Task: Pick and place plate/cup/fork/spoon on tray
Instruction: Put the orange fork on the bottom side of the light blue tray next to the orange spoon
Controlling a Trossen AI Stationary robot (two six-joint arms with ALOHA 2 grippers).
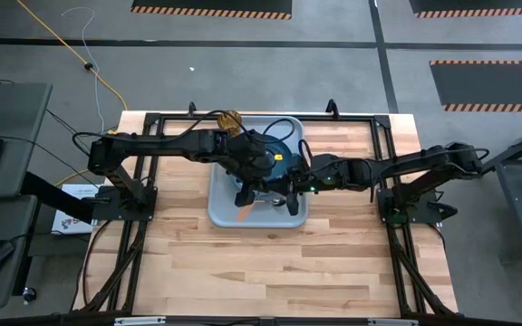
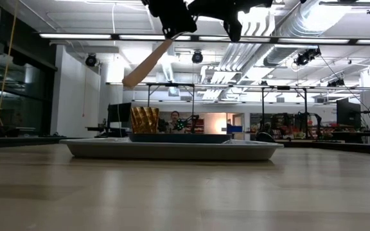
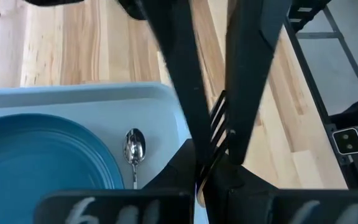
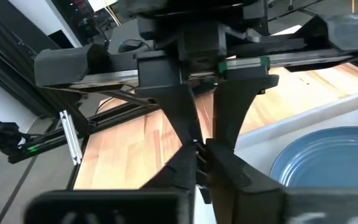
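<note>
**A:** Tallying what is lying on the tray [image 1: 220, 213] so far?

**B:** Counting three of the four. Seeing the plate [image 3: 36, 155] flat in it, the cup [image 2: 144, 120] upright at the far left corner just beside the plate, and the spoon [image 3: 133, 148] on the tray floor right next to the plate's rim.

**A:** Leaving only the fork, then. Spotting it anywhere?

**B:** Finding the fork [image 2: 148, 61] up in the air, well clear of the tray. Watching the left gripper [image 1: 243, 195] clamping it tight, fingers closed on the metal end, with the orange handle slanting down and away over the near part of the tray.

**A:** And reading the right gripper [image 1: 290, 197] how?

**B:** Hanging close beside the left one, over the tray. Seeing its fingers drawn together at the tips, with the fork's metal end between them.

**A:** Judging the job nearly finished?

**B:** Judging it so. Needing only to lower the fork onto a bare strip of tray, probably by the spoon, and let go. Worrying a little about dropping it from this height and having it bounce off the plate rim or over the tray edge.
</note>
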